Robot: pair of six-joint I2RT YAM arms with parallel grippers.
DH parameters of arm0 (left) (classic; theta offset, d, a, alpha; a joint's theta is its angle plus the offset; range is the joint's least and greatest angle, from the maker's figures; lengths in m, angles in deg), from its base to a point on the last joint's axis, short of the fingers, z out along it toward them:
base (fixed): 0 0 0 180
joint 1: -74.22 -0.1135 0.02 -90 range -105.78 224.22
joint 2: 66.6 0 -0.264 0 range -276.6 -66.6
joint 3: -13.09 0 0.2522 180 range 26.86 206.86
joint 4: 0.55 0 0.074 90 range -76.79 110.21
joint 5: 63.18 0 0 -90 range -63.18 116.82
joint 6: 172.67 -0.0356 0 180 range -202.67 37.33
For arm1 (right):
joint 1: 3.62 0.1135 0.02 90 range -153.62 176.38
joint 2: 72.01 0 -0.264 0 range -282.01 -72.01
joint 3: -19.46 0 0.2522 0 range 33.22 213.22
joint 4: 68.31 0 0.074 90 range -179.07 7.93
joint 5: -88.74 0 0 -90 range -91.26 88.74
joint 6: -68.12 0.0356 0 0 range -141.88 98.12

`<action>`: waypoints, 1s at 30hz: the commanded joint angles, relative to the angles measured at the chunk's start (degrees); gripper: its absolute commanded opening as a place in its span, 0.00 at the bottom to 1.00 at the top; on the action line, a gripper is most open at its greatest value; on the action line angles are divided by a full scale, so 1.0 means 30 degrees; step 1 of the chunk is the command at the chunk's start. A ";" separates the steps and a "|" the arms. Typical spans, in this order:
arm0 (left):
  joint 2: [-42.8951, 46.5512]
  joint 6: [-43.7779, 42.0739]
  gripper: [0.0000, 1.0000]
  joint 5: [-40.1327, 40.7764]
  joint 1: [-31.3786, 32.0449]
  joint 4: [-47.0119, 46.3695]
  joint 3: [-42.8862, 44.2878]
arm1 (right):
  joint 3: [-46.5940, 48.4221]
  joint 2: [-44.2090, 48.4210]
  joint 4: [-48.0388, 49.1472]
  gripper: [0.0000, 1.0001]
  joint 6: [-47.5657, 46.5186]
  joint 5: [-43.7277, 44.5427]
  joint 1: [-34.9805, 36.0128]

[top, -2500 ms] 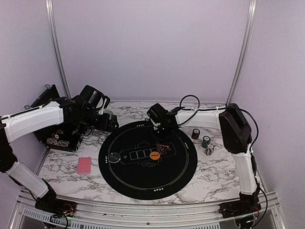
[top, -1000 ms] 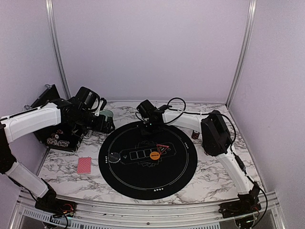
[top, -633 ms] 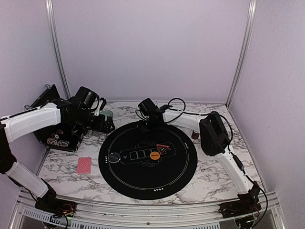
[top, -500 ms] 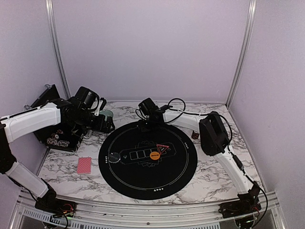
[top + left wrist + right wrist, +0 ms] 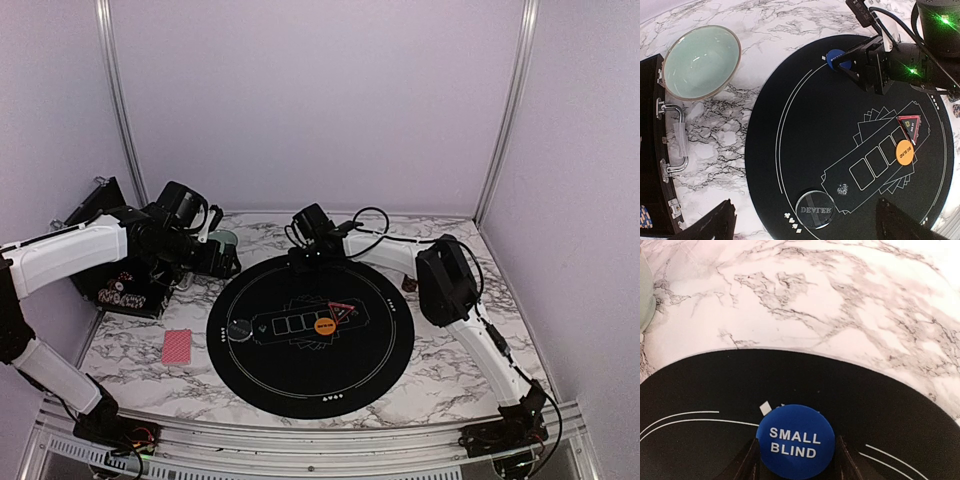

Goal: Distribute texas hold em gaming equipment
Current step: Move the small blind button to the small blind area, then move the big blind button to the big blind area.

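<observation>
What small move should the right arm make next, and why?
Probably open the jaws wider, then lift straight up: the blue round "SMALL BLIND" disc lies flat on the large round black mat, near its far edge, and the right gripper flanks it closely with its jaws.

Black mat (image 5: 300, 385) at the centre of the counter (image 5: 450, 365). On the mat: orange disc (image 5: 323, 324) near its centre, red triangle (image 5: 343, 311) just right of centre, dark disc (image 5: 239, 327) by its left edge. The right gripper (image 5: 312, 258) is over the mat's far edge; red card (image 5: 177, 346) lies left of the mat.
</observation>
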State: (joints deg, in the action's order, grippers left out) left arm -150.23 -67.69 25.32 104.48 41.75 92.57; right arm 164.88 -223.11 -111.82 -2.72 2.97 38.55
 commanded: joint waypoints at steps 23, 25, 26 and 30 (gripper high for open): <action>0.0668 0.0014 0.99 0.0382 -0.0579 -0.0662 -0.0510 | -0.7104 0.8095 -0.1006 0.65 -0.0460 0.0352 0.0497; 0.0736 0.0072 0.99 0.0382 -0.0614 -0.0763 -0.0543 | -0.8987 0.9410 -0.0677 0.61 -0.0261 0.0138 0.0886; 0.0759 0.0107 0.99 0.0389 -0.0645 -0.0775 -0.0546 | -0.9724 0.9866 -0.0612 0.60 -0.0118 -0.0023 0.1118; 0.0786 0.0103 0.99 0.0973 -0.0781 -0.0905 -0.0591 | -1.1514 1.0810 -0.1049 0.59 0.0107 -0.0215 0.2203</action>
State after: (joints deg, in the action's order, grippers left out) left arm -149.86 -67.49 26.33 102.82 40.44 91.37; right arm 134.45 -192.01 -113.81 -3.46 2.80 41.46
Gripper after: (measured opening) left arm 0.989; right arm 0.598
